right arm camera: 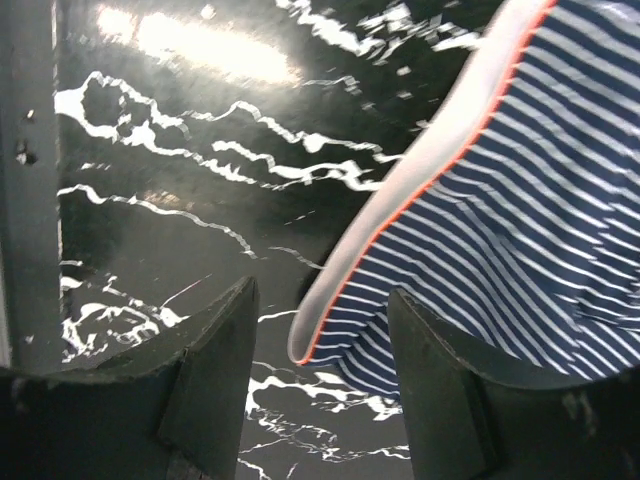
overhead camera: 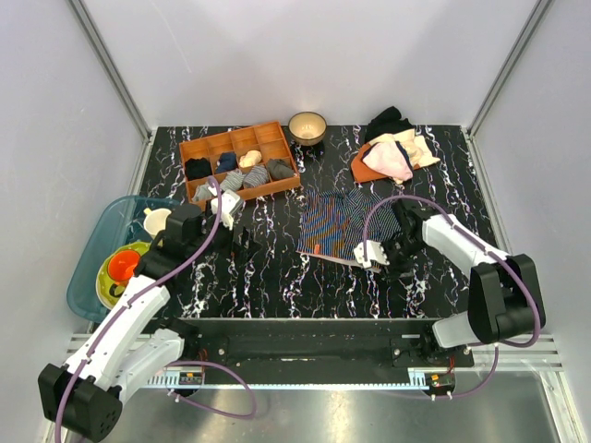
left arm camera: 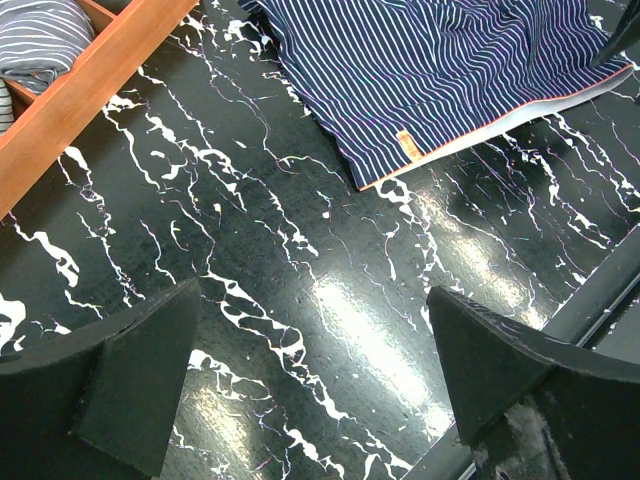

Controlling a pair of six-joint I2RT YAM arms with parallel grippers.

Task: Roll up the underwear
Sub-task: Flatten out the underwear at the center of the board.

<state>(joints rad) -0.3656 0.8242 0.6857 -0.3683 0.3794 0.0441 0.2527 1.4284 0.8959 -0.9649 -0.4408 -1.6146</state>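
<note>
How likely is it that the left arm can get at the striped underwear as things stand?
Probably yes. The left arm holds its jaws open above bare table, and the underwear lies flat just ahead with nothing between; the wooden tray sits off to the side.

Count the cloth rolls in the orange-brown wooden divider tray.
7 visible. A black roll, navy roll and cream roll line one wooden tray row; three grey-striped rolls and a dark grey roll lie in the nearer row. The left arm may hide more.
</note>
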